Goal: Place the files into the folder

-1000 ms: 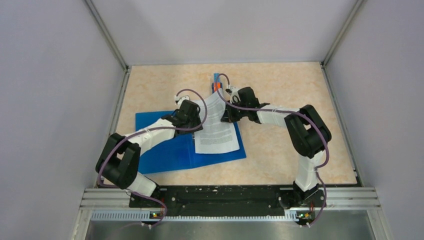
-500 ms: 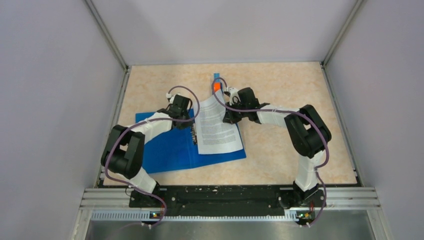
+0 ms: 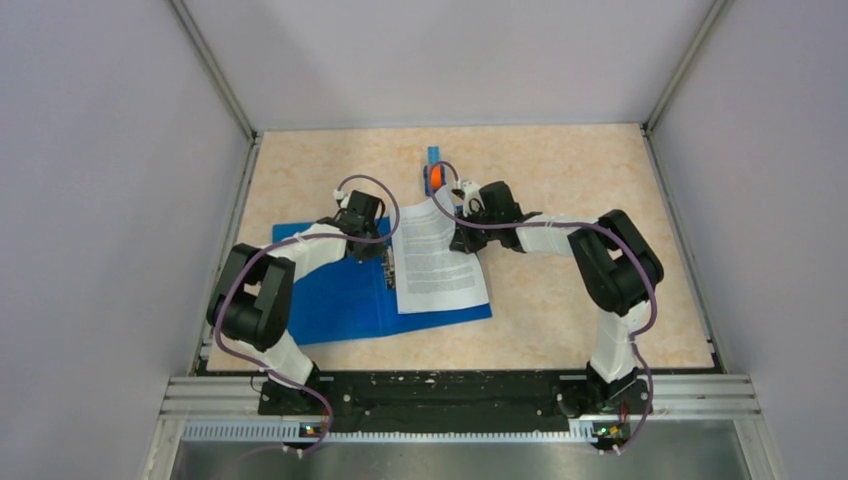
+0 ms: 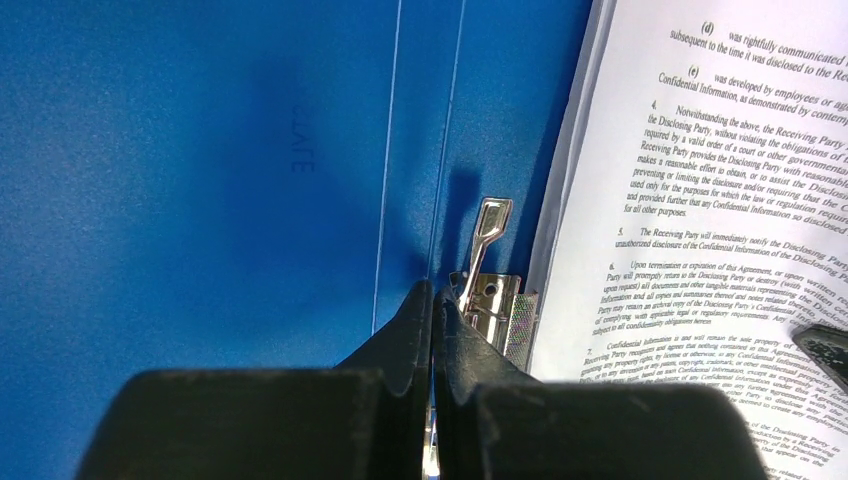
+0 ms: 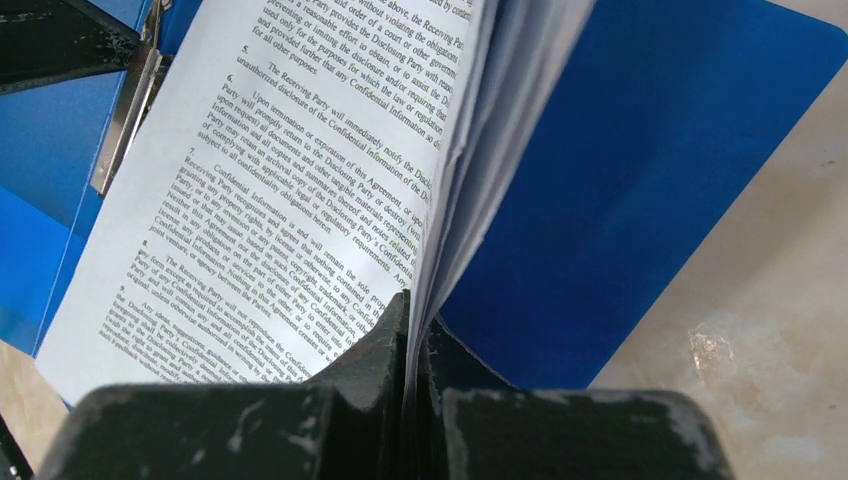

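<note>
The blue folder (image 3: 330, 300) lies open on the table. The files (image 3: 438, 262), white sheets of dense text, rest over its right half, their right edge lifted. My right gripper (image 3: 463, 238) is shut on that edge; the right wrist view shows the gripper (image 5: 415, 322) pinching the files (image 5: 300, 190) above the folder (image 5: 620, 170). My left gripper (image 3: 381, 248) is over the spine. In the left wrist view this gripper (image 4: 433, 292) is shut with nothing seen between its tips. They sit just left of the metal clip (image 4: 497, 305), whose lever (image 4: 491, 222) stands raised beside the files (image 4: 720, 200).
A small blue-and-orange object (image 3: 433, 173) lies behind the files near the right arm's wrist. Grey enclosure walls (image 3: 120, 200) ring the beige table (image 3: 580, 180). The left arm's black finger (image 5: 55, 40) shows at the top left of the right wrist view.
The left gripper has shut and drawn back from the sheets' left edge to the folder's spine clip. The files have come down flatter over the folder's right half.
</note>
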`<act>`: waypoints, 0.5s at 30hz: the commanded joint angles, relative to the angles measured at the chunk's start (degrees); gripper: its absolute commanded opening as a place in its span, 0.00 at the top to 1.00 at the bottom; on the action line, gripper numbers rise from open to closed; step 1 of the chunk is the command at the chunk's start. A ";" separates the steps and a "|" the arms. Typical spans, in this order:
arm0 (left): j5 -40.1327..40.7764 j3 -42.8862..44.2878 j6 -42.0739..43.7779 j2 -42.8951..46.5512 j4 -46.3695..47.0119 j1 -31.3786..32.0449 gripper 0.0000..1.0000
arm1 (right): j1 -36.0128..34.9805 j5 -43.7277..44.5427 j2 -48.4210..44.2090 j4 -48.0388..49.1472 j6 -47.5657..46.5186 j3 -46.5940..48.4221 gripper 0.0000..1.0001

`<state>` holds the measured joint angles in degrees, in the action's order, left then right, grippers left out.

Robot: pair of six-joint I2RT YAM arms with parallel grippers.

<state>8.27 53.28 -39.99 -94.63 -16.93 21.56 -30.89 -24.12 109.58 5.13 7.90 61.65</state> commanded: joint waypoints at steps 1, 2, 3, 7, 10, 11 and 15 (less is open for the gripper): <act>-1.47 0.03 -1.23 -1.63 1.38 -0.28 1.00 | 0.55 -1.30 -1.44 3.14 -0.83 -0.82 1.00; -1.62 -0.13 -1.35 -1.69 1.49 -0.25 1.00 | 0.53 -1.37 -1.43 3.39 -0.79 -0.97 1.00; -1.74 -0.18 -1.33 -1.81 1.55 -0.25 1.00 | 0.52 -1.82 -1.50 3.60 -0.79 -1.15 1.00; -2.15 -0.19 -1.49 -2.03 1.60 -0.20 1.00 | 0.49 -2.87 -1.64 4.89 -0.28 -1.98 1.00; -2.46 -0.19 -1.71 -2.29 1.79 -0.22 1.00 | 0.49 -4.20 -1.76 6.60 0.77 -2.71 1.00; -2.61 -0.19 -1.74 -2.42 1.75 -0.27 1.00 | 0.54 -4.76 -1.82 7.03 0.96 -2.82 1.00; -3.14 -0.51 -2.45 -2.62 2.05 -0.21 1.00 | 0.50 -4.45 -1.83 7.11 1.58 -2.97 1.00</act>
<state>6.57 53.25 -41.06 -95.26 -15.18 21.41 -30.59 -27.24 109.56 9.19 8.84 58.92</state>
